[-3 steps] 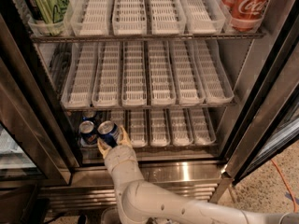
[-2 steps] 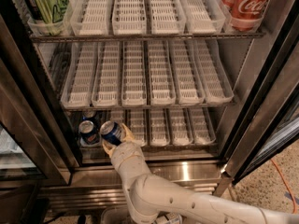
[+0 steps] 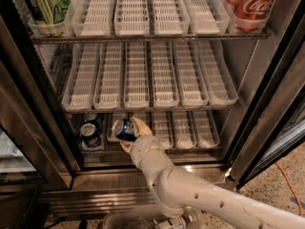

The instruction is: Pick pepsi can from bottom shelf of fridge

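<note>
The fridge (image 3: 267, 104) stands open in the camera view. On its bottom shelf (image 3: 190, 128) my gripper (image 3: 128, 132) is shut on a dark blue pepsi can (image 3: 123, 129) and holds it tilted, silver top toward the left, just above the short white trays. A second pepsi can (image 3: 90, 132) stands upright in the leftmost tray, a little to the left of the held one. My white arm (image 3: 190, 194) reaches up from the lower right to the shelf's front.
A green can (image 3: 45, 4) stands on the top rack at left, a red Coca-Cola can (image 3: 250, 6) at right. The middle rack (image 3: 152, 75) holds longer white trays. The steel ledge (image 3: 200, 173) runs below the bottom shelf. The door frame (image 3: 33, 113) is at left.
The gripper has drawn the pepsi can to the right and slightly forward and tilted it. The arm has swung rightward. The other can has not moved.
</note>
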You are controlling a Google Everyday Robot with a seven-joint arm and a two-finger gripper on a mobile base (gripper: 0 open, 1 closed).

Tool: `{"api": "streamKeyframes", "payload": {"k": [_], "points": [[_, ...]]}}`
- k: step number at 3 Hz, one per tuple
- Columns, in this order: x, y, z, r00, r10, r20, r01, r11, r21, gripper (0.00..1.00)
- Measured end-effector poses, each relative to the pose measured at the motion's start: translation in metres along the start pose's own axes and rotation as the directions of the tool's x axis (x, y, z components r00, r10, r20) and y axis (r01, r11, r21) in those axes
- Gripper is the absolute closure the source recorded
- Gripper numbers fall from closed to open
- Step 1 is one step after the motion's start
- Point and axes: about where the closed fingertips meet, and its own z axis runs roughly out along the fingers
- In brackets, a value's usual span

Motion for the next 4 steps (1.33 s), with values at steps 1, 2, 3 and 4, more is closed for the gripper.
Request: {"api": "streamKeyframes", "payload": {"k": [1, 2, 3, 4], "points": [[0.009, -0.016, -0.009, 0.987, -0.154, 0.035, 0.155, 0.9878, -0.02, 1.0], [0.017, -0.026, -0.02, 0.959, -0.277, 0.05, 0.279, 0.9597, -0.033, 1.0], [0.017, -0.026, -0.02, 0.959, -0.277, 0.05, 0.279, 0.9597, -0.033, 1.0], [0.021, -0.016, -0.021, 0.98, -0.175, 0.094, 0.183, 0.9797, -0.083, 1.0]]}}
